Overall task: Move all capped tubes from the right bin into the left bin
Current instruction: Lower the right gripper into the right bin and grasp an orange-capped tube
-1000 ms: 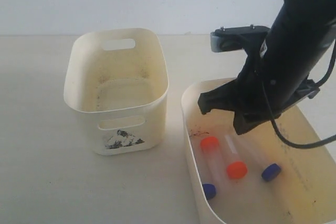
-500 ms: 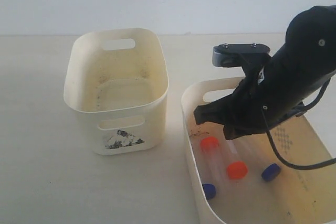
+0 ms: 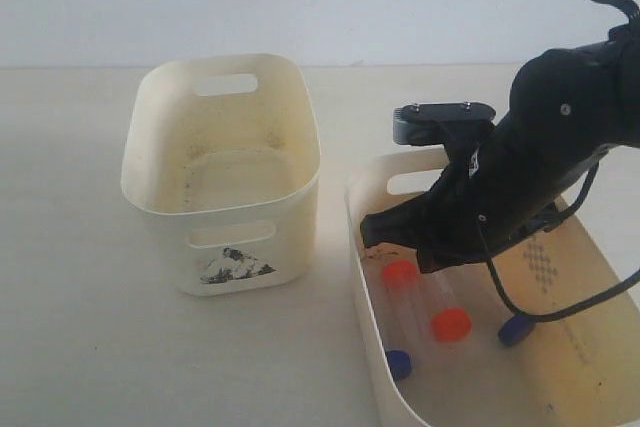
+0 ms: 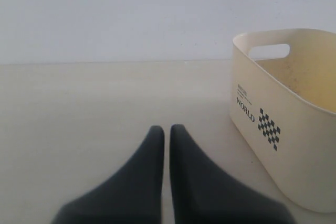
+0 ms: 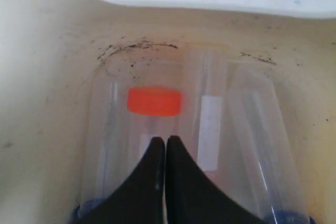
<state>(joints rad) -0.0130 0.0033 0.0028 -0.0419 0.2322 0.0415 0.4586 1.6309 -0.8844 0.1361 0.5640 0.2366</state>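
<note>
A: Where were the capped tubes?

B: All four lay on the floor of the right bin (image 3: 366, 287). The two orange caps (image 3: 399, 273) (image 3: 451, 324) sat near its middle. One blue cap (image 3: 398, 363) was against the bin's left wall and the other blue cap (image 3: 515, 329) was partly behind the arm's cable.

A: And the right gripper (image 3: 371, 232)?

B: It hung inside that bin near the slotted end wall, just above the farther orange cap. From the wrist camera its fingertips (image 5: 157, 148) were pressed together with nothing between them. They pointed along a clear tube, with an orange cap (image 5: 155, 101) just beyond the tips. I couldn't tell whether they touched the plastic.

A: Was the left gripper (image 4: 164, 130) doing anything?

B: No, it was clenched too, with only a thin seam between the fingers, and it held nothing. It sat over bare table (image 4: 94, 108). A cream bin printed "WORLD" (image 4: 278, 129) stood off to one side, and that was the left bin.

A: The left bin (image 3: 165, 227)?

B: It stood upright beside the right bin, apart from it, with its torn label (image 3: 233, 266) facing the exterior camera.
</note>
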